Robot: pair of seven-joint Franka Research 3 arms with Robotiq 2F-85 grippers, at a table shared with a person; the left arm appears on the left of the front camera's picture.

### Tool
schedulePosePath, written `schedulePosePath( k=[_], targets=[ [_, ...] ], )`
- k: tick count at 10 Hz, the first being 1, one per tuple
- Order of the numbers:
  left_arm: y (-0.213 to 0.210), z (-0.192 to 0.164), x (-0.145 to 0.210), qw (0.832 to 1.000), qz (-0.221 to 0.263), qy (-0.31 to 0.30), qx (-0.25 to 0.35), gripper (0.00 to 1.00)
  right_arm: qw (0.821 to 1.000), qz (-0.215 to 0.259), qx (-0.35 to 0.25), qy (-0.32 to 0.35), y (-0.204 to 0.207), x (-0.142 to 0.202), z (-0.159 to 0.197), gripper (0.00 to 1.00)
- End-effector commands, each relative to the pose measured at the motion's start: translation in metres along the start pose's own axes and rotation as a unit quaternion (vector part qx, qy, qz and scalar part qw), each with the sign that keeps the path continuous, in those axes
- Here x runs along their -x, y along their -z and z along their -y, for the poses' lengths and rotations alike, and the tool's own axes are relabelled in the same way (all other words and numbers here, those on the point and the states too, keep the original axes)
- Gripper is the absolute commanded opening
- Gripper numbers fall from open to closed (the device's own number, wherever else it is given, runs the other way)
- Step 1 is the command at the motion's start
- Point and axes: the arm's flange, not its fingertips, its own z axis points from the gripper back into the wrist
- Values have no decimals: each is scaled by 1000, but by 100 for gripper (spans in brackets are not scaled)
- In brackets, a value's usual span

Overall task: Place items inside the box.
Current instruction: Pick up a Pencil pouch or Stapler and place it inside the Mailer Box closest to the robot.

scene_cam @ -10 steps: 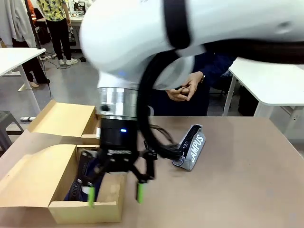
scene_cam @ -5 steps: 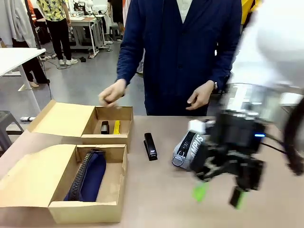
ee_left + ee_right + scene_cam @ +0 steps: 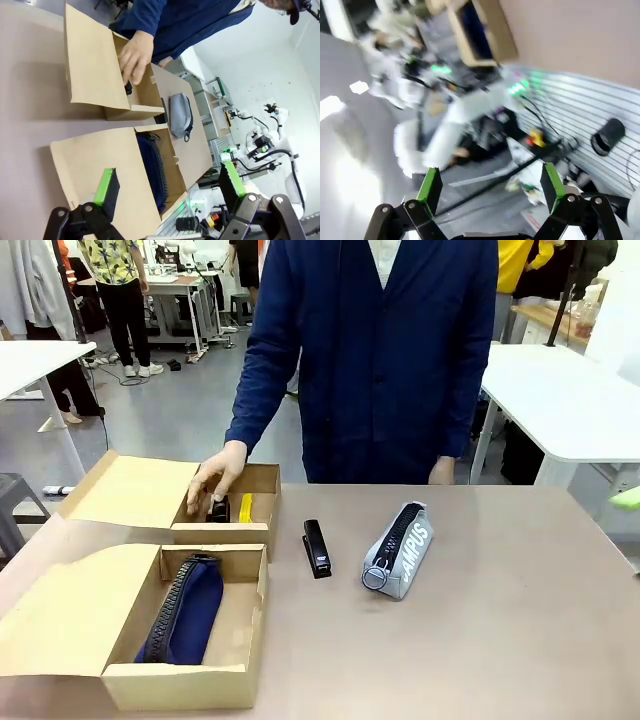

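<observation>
Two open cardboard boxes stand at the table's left. The far box [image 3: 222,531] holds a black stapler [image 3: 219,508] and a yellow utility knife [image 3: 246,507]; the person's hand [image 3: 213,475] reaches in beside that stapler. A navy zip pouch [image 3: 188,609] lies in the near box [image 3: 180,685]. Another black stapler [image 3: 317,548] and a grey "CAMPUS" pouch [image 3: 398,548] lie on the table between the boxes and the middle. My left gripper [image 3: 169,182] hangs open and empty to the left of the boxes. My right gripper [image 3: 490,186] is open and empty, its view blurred; one green pad [image 3: 628,498] shows at the front view's right edge.
The person in a navy jacket [image 3: 380,350] stands at the far edge. The boxes' lids [image 3: 135,490] lie folded out to the left. Bare tabletop [image 3: 480,630] stretches over the right half. White tables stand beyond on both sides.
My right arm swung from over the near box to the right and out past the picture's edge. The person's hand came down into the far box.
</observation>
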Motion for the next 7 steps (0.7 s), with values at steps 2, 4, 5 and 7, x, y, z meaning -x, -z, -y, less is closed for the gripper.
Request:
schedulePosePath(
  k=[2, 4, 5, 7],
  targets=[
    [1, 1, 0, 1000, 7, 8, 8, 100, 968, 122, -217, -44, 37, 40, 124, 100],
    [1, 1, 0, 1000, 7, 8, 8, 100, 986, 94, -140, 12, -71, 8, 56, 100],
    [1, 1, 0, 1000, 7, 8, 8, 100, 986, 94, -140, 12, -71, 8, 56, 100],
    [1, 1, 0, 1000, 7, 8, 8, 100, 986, 94, -140, 12, -71, 8, 56, 100]
  ],
)
